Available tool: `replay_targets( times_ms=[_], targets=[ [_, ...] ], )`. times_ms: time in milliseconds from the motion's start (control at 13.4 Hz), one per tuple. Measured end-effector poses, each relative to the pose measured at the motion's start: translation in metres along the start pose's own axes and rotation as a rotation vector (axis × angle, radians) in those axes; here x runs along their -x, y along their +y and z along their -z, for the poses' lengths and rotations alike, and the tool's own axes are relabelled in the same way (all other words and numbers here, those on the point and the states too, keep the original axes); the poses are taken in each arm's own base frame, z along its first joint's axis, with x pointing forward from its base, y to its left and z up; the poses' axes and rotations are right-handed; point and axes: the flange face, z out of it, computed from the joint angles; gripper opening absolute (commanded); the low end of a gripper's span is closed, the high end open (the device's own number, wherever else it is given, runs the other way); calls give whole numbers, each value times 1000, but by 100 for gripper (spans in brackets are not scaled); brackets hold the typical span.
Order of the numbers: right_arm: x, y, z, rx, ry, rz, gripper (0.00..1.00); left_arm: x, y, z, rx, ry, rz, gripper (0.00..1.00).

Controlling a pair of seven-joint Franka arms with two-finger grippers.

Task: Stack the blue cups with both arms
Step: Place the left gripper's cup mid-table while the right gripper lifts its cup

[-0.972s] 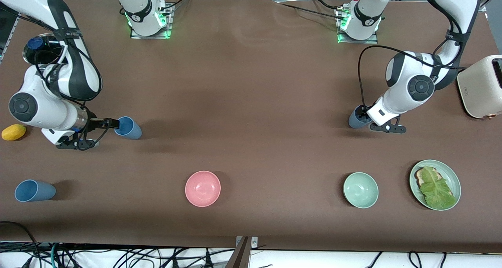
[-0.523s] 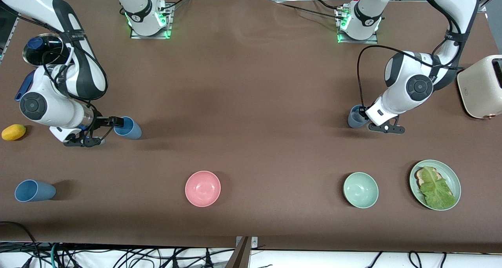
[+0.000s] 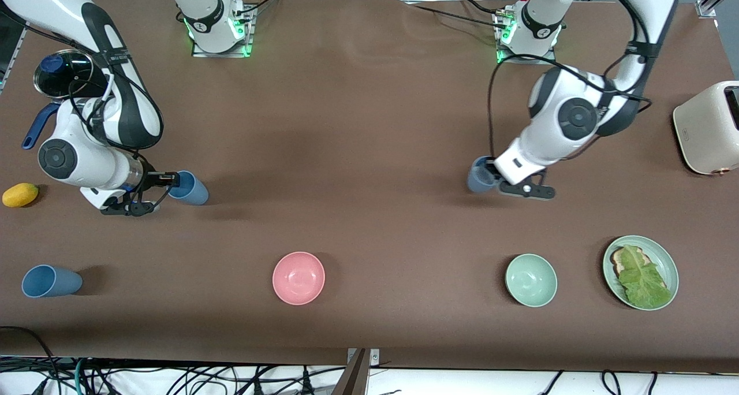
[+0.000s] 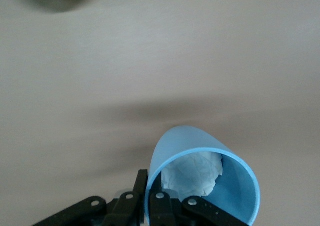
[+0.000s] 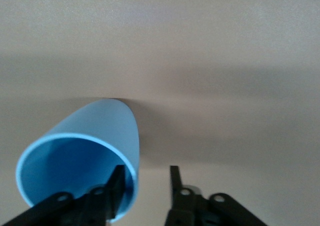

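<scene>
Pinching the rim of a slate-blue cup (image 3: 478, 174), the left gripper (image 3: 489, 175) holds it over the table (image 3: 358, 123). Right gripper (image 3: 173, 180) is parted, one finger (image 5: 116, 186) inside the bright blue cup (image 3: 189, 188). A third blue cup (image 3: 49, 281) lies near the front edge.

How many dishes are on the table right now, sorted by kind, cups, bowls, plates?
Blue cups: 3 — one in the left gripper, one at the right gripper, one standing alone.
Bowls: 2 — pink, green.
Plates: 1 — green, with lettuce.
Total: 6
</scene>
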Motion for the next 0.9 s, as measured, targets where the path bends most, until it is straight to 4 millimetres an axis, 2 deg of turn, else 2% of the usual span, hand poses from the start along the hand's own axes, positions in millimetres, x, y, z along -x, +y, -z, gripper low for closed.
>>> replay_targets(
  times_ms=[150,224,374,523,748,822,897],
  targets=[
    [1,0,-1,-1,-8,0,0,-11,65,6,26,6,78,0],
    [0,-3,5,-7,-6,0,0,-17,92,-1,41,2,122,0],
    [0,-3,5,-6,-11,0,0,-30,133,-22,70,-15,211,0],
    [-2,-3,10,-6,-19,0,0,-39,159,-47,85,-40,268,0],
    [-12,-10,37,-33,-14,-8,0,-45,172,-81,114,-35,279,0],
    [-16,-16,48,-56,-7,-13,0,-46,174,-87,121,-32,281,82],
    [-19,-25,58,-71,-1,-18,0,-47,174,-88,123,-30,282,100]
  ],
)
